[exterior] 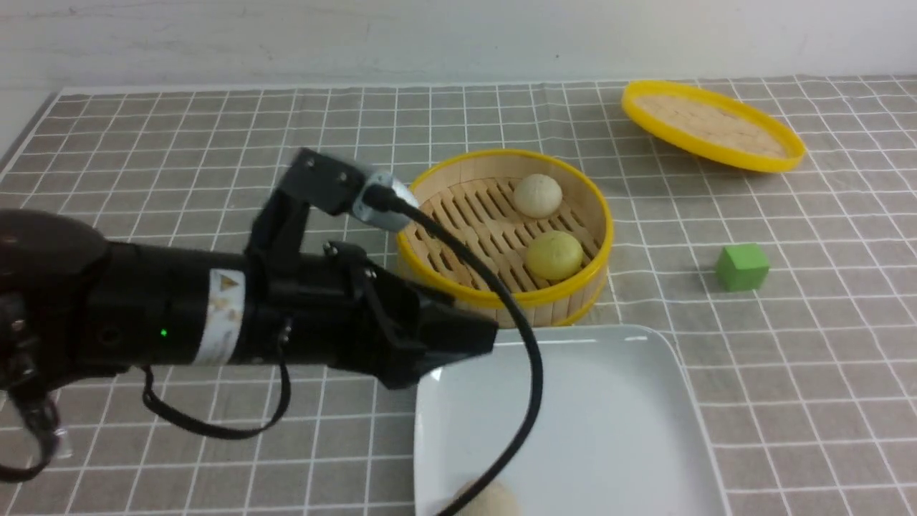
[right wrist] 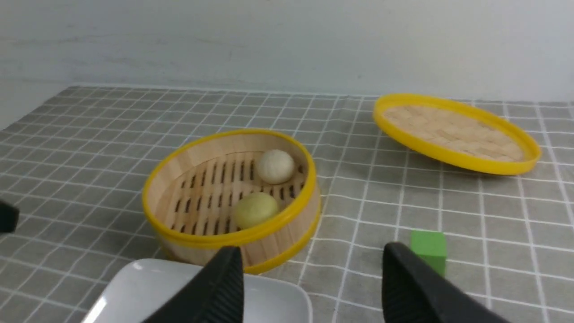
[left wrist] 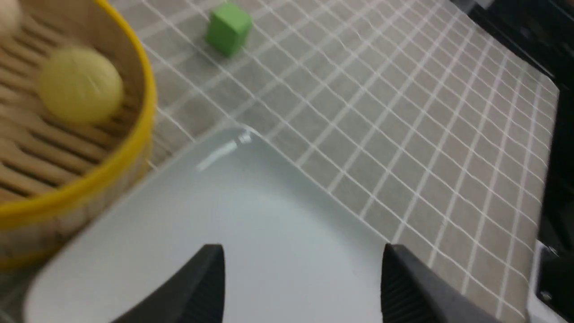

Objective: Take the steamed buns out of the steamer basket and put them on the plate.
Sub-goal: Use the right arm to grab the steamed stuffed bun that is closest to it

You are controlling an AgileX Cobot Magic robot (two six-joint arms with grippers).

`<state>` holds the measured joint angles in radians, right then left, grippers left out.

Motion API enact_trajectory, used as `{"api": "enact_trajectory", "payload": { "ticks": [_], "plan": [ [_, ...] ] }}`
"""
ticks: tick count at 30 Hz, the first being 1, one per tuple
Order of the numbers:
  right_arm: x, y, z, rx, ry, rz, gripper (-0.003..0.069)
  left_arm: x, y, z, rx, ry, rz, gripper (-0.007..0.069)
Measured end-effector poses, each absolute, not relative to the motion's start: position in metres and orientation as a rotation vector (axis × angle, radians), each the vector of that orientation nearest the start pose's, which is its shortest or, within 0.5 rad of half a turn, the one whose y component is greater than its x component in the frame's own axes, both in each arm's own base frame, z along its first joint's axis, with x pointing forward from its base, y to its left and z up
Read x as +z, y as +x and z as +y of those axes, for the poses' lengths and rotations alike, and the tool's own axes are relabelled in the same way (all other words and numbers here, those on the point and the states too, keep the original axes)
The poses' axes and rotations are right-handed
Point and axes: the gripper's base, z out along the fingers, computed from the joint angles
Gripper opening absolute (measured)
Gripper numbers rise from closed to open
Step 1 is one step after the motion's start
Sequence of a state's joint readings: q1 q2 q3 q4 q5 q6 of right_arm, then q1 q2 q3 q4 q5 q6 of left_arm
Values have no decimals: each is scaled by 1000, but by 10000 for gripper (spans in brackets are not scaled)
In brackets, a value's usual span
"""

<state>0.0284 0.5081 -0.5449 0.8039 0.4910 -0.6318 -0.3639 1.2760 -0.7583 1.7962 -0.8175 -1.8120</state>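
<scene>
On the worktop a grey checked cloth (exterior: 179,129) carries everything. A green cube (exterior: 743,266) sits to the right of the steamer basket (exterior: 501,297), apart from it and from the plate (exterior: 609,430). A flat yellow-rimmed lid (exterior: 713,125) lies further back on the right, well clear of both.

The left arm (exterior: 179,315) reaches in from the left, level with the plate's far left corner. Its black cable (exterior: 526,337) loops across the basket's near rim and down over the plate, hiding part of each in the front view. The left jaws are spread wide with nothing between them, hanging over bare plate beside the basket wall. The right jaws are also spread and empty. The right wrist view shows them on the near side of the basket, above a corner of the plate (right wrist: 134,287).

The basket stands just beyond the plate's far edge and holds two buns on its slatted floor. The cream bun (exterior: 538,195) is toward the back and the yellow bun (exterior: 554,254) is nearer the front, with a gap between them. The third bun (exterior: 491,502) lies on the plate at its near edge, cut off by the frame and partly crossed by the cable.
</scene>
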Motion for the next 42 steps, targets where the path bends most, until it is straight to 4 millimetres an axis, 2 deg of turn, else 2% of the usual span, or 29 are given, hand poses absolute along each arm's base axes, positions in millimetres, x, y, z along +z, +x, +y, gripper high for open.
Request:
{"api": "enact_trajectory", "payload": {
  "ticks": [1,2,6,8,9,10,13,17,18,19,22,23,30,33,37,42],
  "plan": [
    [328,103,35,414,-192,1801,419,282,204,-146,-1021,894,1992,473],
    [333,112,39,462,-225,1813,419,296,199,-141,-958,867,1938,473],
    [342,139,49,530,-341,1847,419,315,190,-132,-889,791,1877,473],
    [344,154,54,573,-399,1871,419,321,188,-129,-864,749,1860,473],
    [344,155,54,585,-405,1873,419,322,187,-128,-864,748,1858,473],
    [344,168,57,616,-431,1889,419,326,186,-126,-842,722,1844,473],
    [342,188,60,634,-471,1900,419,330,186,-122,-802,682,1828,473],
    [329,220,63,644,-526,1924,413,331,192,-118,-742,627,1827,473],
    [330,220,63,647,-526,1922,412,331,192,-118,-736,622,1827,473],
    [319,234,64,660,-546,1947,401,331,194,-116,-714,601,1826,473],
    [309,249,66,672,-574,1966,386,331,195,-115,-695,584,1825,473],
    [301,262,67,673,-608,1980,369,331,197,-114,-682,567,1824,473],
    [287,297,72,712,-697,1984,325,331,197,-113,-676,556,1825,473],
    [285,311,80,712,-741,1971,328,331,197,-113,-675,555,1825,473],
    [281,323,103,680,-866,1953,361,331,197,-113,-674,554,1825,471],
    [264,335,125,601,-923,1974,384,331,198,-113,-672,553,1825,470]
  ]
}}
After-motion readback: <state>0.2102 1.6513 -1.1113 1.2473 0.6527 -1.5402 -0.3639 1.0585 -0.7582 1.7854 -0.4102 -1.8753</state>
